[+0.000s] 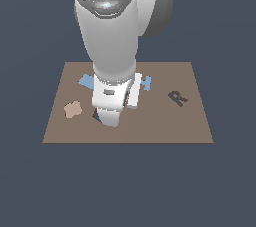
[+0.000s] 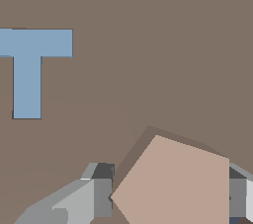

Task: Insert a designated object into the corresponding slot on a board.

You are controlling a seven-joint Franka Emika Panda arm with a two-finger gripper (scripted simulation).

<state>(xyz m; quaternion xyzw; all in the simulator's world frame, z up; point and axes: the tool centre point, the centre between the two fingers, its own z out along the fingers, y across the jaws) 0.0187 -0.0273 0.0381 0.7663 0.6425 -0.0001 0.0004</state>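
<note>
In the wrist view the light-tan pentagon piece [image 2: 173, 183] sits between my gripper [image 2: 170, 197] fingers, one grey finger [image 2: 102, 196] on one side and the other finger [image 2: 238, 197] opposite. The gripper is shut on the piece. A darker shadow edges the pentagon on the brown board [image 2: 148, 45], so the piece hangs a little above it. In the exterior view my arm's hand [image 1: 112, 103] stands over the middle of the board [image 1: 165, 126] and hides the fingers and the piece. A dark sliver [image 1: 95, 114] peeks out beside the hand; the slot is otherwise hidden.
A tan lobed blob [image 1: 73, 109] lies toward the exterior view's left of the board. A dark brown letter R [image 1: 177, 98] lies toward its right. Light blue shapes [image 1: 87, 81] [image 1: 146, 83] flank the arm; the wrist view shows a blue T shape [image 2: 29, 67].
</note>
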